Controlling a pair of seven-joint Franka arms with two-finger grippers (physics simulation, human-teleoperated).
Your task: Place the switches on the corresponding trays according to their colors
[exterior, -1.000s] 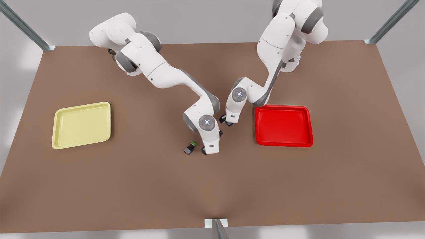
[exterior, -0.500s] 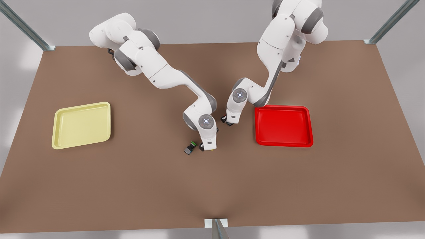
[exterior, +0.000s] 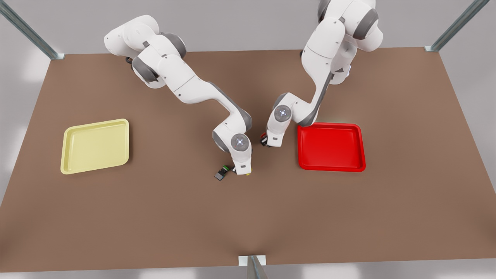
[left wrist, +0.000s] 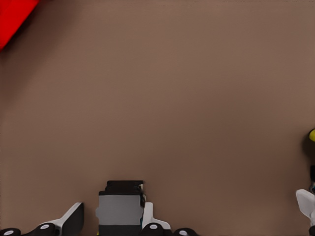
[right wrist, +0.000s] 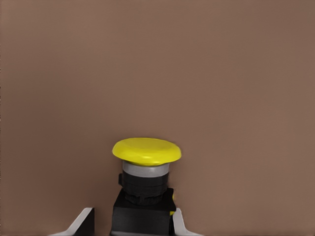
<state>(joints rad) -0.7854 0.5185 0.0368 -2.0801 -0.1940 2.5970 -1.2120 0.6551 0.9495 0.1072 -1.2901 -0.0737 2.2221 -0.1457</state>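
My right gripper (exterior: 243, 171) is down at the table in the middle, and its open fingers (right wrist: 84, 221) straddle the yellow-capped switch (right wrist: 146, 150), with a small gap on one side. A sliver of that yellow cap (exterior: 250, 171) peeks out beside the hand. My left gripper (exterior: 266, 142) is low beside the red tray (exterior: 331, 147), open around a dark grey switch body (left wrist: 120, 206) whose red cap (exterior: 263, 136) barely shows. The pale yellow tray (exterior: 95, 145) lies far off at the front view's left.
A green-capped switch (exterior: 222, 173) lies on its side right beside my right gripper. The two hands work close together. A corner of the red tray (left wrist: 12, 17) and the yellow cap (left wrist: 312, 135) show in the left wrist view. Brown table surrounds everything.
Both hands have dropped lower onto their switches. The right gripper slid slightly toward the green-capped switch, and the yellow cap now peeks out beside it.
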